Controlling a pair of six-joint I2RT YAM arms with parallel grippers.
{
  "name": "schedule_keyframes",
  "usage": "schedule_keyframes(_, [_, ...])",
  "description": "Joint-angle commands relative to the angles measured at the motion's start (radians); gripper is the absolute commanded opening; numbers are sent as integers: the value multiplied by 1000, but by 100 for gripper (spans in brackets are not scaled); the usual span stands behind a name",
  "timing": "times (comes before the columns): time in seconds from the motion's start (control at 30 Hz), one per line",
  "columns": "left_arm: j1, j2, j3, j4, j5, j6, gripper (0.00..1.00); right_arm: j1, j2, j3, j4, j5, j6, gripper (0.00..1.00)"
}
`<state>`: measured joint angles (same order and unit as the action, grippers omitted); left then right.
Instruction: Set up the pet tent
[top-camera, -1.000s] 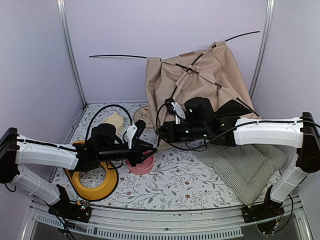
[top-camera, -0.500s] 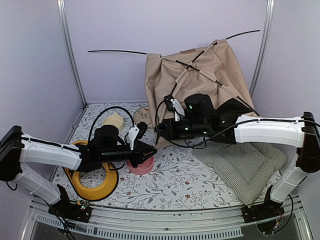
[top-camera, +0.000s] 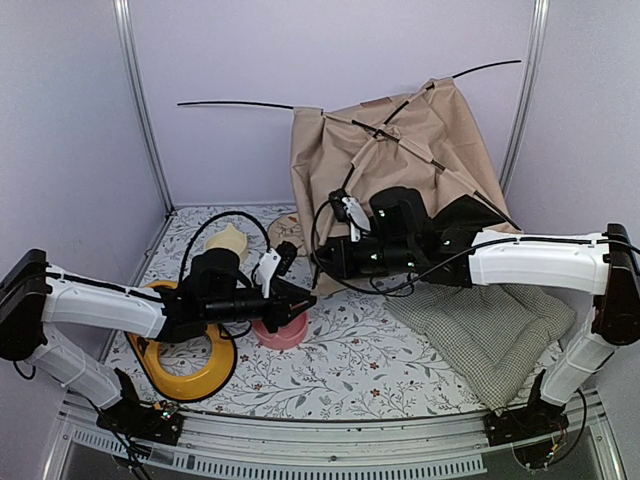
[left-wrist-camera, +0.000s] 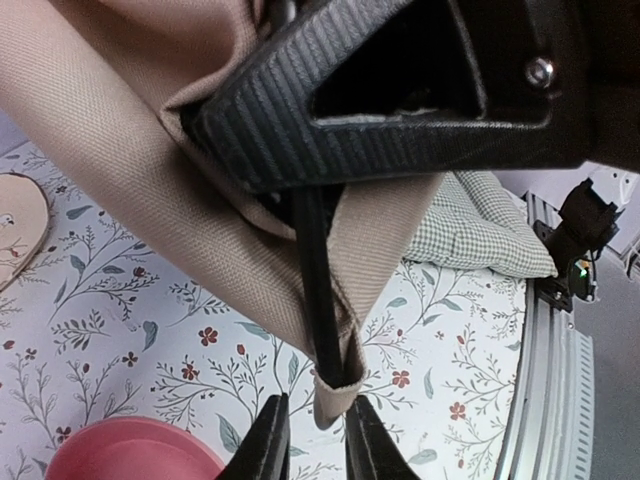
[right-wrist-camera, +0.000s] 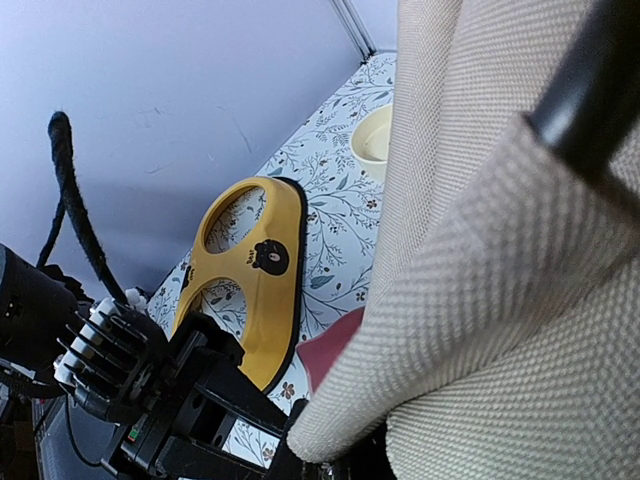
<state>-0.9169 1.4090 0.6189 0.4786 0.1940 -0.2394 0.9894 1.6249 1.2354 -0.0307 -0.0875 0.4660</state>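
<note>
left gripper (left-wrist-camera: 316, 442) had crept up beneath the right gripper (top-camera: 322, 266), its jaws narrowed around a corner of the tent (top-camera: 420, 150); whether it gripped, unclear. the right stayed clamped on fabric and pole (left-wrist-camera: 315, 290), with the tent half-raised against the back wall (top-camera: 230, 60).

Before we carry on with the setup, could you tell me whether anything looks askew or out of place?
Yes: the tent stands lopsided and creased, not yet a proper shape, and two black poles stick out bare beyond its fabric, one far to the left, one to the upper right.
</note>
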Motion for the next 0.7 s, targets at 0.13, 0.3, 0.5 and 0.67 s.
schedule_keyframes(0.13, [13,10,33,39,0,-1,21,-1,6,28,30,11,-54,0])
schedule_keyframes(0.3, [15,15,42,41,-2,-1,23,0,6,24,29,8,-52,0])
schedule_keyframes(0.5, [19,27,49,49,0,-6,18,-1,0,19,29,11,-50,0])
schedule_keyframes(0.67, [18,28,53,45,8,-5,1,0,0,13,29,16,-48,0])
